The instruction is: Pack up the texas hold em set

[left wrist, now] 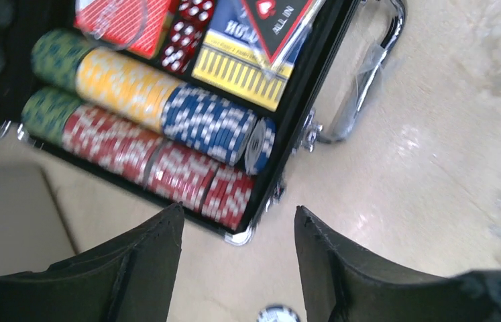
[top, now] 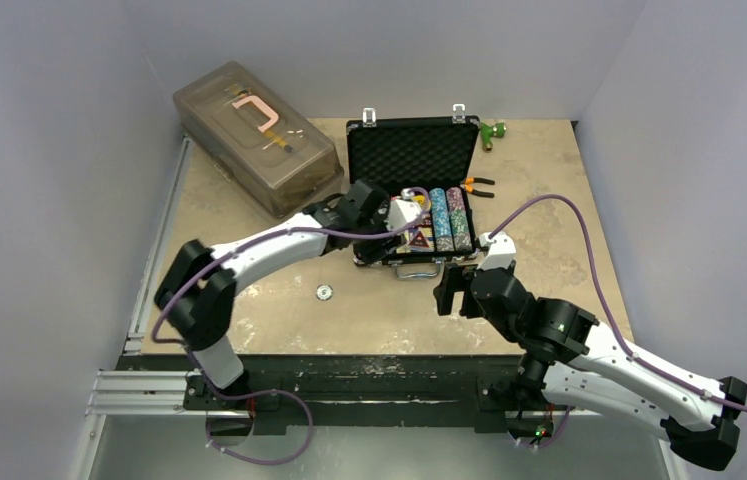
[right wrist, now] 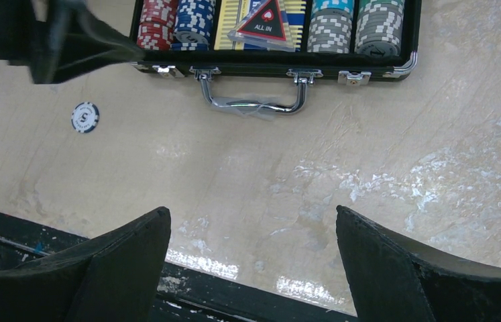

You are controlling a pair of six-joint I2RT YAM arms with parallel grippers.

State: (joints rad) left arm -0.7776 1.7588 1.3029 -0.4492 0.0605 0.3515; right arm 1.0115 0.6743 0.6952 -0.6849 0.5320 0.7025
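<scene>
The texas hold em set's black case lies open mid-table, its foam-lined lid standing up at the back. Its base holds rows of green, yellow, blue and red chips, red dice and a card deck. The silver handle faces the arms. One loose chip lies on the table in front of the case, seen also in the right wrist view. My left gripper hovers open and empty by the case's front-left corner. My right gripper is open over bare table in front of the handle.
A large translucent grey-brown box sits at the back left. Orange-handled pliers lie just right of the case, and a small green object is at the back. The table's black front rail runs under my right gripper.
</scene>
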